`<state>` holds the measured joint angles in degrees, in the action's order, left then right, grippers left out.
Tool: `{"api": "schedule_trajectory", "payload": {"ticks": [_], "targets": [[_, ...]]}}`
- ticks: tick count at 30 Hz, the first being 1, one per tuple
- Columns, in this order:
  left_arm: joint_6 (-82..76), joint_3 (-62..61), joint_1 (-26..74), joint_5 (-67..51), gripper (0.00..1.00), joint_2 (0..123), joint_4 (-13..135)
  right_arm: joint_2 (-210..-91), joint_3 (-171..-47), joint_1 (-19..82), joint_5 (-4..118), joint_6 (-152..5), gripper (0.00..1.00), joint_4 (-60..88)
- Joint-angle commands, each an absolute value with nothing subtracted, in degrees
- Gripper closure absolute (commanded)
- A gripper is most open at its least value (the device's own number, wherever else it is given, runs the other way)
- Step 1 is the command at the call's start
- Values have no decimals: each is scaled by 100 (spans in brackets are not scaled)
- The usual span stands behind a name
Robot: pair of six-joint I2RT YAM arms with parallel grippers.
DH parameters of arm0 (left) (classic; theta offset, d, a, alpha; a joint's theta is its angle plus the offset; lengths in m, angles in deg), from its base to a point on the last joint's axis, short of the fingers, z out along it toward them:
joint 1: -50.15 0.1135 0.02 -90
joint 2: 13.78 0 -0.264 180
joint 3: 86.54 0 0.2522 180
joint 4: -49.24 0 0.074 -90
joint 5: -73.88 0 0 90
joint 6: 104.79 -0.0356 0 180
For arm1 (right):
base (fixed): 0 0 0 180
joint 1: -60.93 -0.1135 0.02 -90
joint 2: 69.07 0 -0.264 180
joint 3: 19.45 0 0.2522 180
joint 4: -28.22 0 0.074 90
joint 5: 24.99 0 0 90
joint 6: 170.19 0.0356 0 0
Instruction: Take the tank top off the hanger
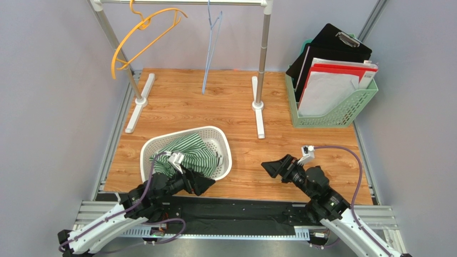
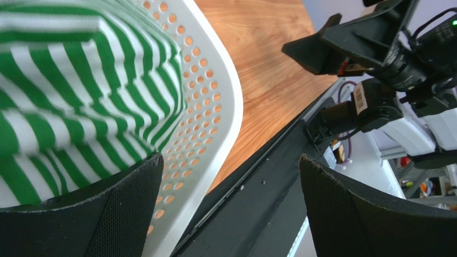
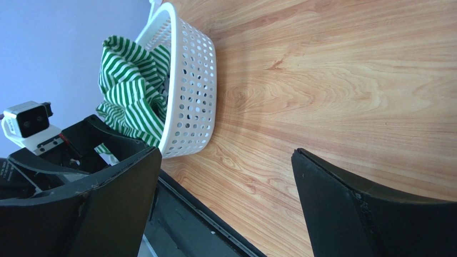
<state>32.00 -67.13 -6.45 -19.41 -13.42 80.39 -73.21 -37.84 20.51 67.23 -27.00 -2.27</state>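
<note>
The green-and-white striped tank top (image 1: 185, 152) lies bunched in the white perforated basket (image 1: 220, 136), off any hanger. It also shows in the left wrist view (image 2: 69, 96) and in the right wrist view (image 3: 131, 85). An empty orange hanger (image 1: 140, 40) and an empty blue hanger (image 1: 212, 45) hang on the rail (image 1: 182, 2). My left gripper (image 1: 203, 184) is open and empty at the basket's near rim (image 2: 228, 107). My right gripper (image 1: 274, 167) is open and empty above the wood table, right of the basket (image 3: 188, 91).
The rack's two white feet (image 1: 138, 104) (image 1: 258, 115) stand on the wooden tabletop (image 1: 300, 144). A green file crate (image 1: 332, 101) with folders and a clipboard stands at the back right. A black strip (image 1: 236, 206) runs along the near edge.
</note>
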Motion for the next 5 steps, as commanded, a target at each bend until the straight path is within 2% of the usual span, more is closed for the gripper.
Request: {"api": "schedule_trajectory", "payload": {"ticks": [1, 5], "targets": [[3531, -6944, -672, -1648, 1, -1950, 7558, -7487, -2891, 2033, 6906, -2631, 0, 39], [3531, -6997, -672, -1183, 1, -1914, 7013, -7251, -2935, 2033, 6555, -2342, 0, 442]]}}
